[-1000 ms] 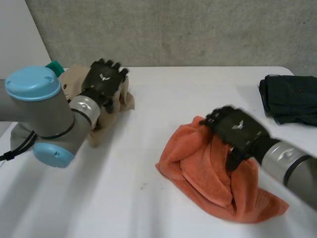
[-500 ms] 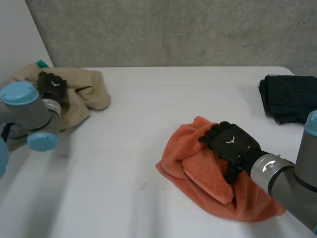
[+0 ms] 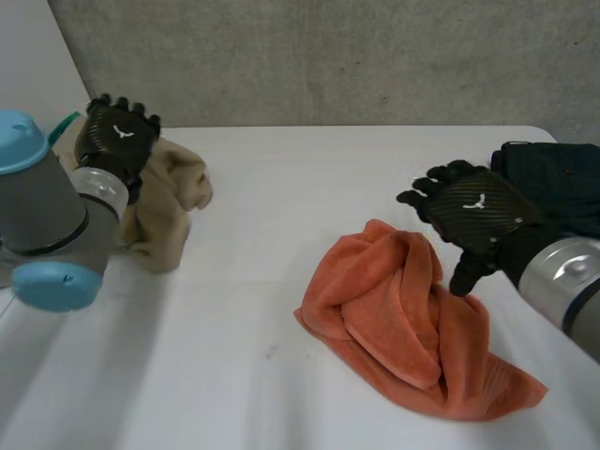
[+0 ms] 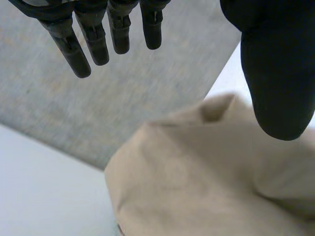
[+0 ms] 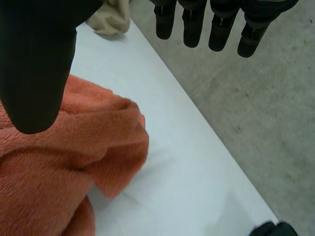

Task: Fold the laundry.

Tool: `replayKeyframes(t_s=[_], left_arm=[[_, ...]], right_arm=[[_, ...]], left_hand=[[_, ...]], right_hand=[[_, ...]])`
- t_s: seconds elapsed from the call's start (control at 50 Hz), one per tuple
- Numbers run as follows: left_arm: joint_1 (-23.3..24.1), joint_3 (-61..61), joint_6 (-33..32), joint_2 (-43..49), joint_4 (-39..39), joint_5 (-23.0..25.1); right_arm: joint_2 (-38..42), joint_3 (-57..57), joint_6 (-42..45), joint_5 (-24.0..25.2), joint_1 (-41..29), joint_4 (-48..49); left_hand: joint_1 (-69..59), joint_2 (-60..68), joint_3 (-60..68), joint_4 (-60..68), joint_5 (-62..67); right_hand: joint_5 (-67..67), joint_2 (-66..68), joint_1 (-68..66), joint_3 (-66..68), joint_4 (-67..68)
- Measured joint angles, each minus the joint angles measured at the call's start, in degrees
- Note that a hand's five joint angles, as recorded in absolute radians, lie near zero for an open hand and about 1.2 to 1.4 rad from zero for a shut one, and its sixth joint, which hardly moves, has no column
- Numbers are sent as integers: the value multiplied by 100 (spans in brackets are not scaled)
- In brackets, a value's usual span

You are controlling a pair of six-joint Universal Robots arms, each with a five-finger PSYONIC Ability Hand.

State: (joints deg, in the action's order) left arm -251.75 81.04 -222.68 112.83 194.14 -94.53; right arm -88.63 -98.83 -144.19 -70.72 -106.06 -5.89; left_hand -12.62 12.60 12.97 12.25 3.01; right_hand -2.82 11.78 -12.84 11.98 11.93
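Note:
A crumpled beige cloth [image 3: 169, 202] lies at the table's far left. My left hand [image 3: 117, 139] hovers at its back edge, open, with straight fingers [image 4: 98, 42] and thumb clear of the beige cloth [image 4: 206, 182] below the palm. An orange towel [image 3: 403, 319] lies bunched near the front right of the table. My right hand [image 3: 473, 216] is raised just above its far right part, open and holding nothing. In the right wrist view the fingers [image 5: 211, 24] are spread against the grey beyond the table's edge and the orange towel [image 5: 59, 167] lies under the thumb.
A folded dark garment [image 3: 553, 183] rests at the table's far right edge. A small green thing [image 3: 64, 124] peeks out behind the beige cloth. The white table [image 3: 300, 187] ends at a grey wall behind. The grey floor [image 5: 256, 98] lies beyond the table's edge.
My right hand has lifted off the orange towel and moved up and to the right. My left hand swung left with the beige cloth, then rose, leaving it bunched nearer the left edge.

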Motion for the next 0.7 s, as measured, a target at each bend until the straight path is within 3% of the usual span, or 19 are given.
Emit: replayKeyframes(t_s=[0.16,0.26,0.38,0.44,0.62,0.66,0.7], left_arm=[[899,756,207,-755,-962,593],[1413,931,672,-709,-1128,854],[1871,626,1431,70,-992,956],[2134,109,1756,830,-855,957],[2446,-887,2100,2006,-779,1134],[2495,-994,2247,2123,-790,1219],[2524,-1060,2398,2181,-802,1271]], right_arm=[[-89,275,90,47,901,-1814],[-70,46,103,95,1304,-2126],[-49,-614,30,140,1447,-1707],[-17,-1108,-164,150,1428,-1051],[190,-1702,-1043,154,1351,261],[293,-1730,-1197,155,1315,426],[366,-1725,-1283,157,1284,515]], left_hand=[[0,-4,0,-2,0],[0,-4,0,-2,0],[0,-4,0,-2,0],[0,-3,0,-2,2],[-51,117,36,92,32],[-1876,1691,1647,1739,1658],[-2195,2052,1925,2017,1929]], right_hand=[[0,0,0,0,0],[0,0,0,0,0],[0,0,0,0,0],[0,0,0,0,0],[-2,5,-3,4,5],[-561,623,-583,607,607],[-1955,2190,-2081,2135,2136]])
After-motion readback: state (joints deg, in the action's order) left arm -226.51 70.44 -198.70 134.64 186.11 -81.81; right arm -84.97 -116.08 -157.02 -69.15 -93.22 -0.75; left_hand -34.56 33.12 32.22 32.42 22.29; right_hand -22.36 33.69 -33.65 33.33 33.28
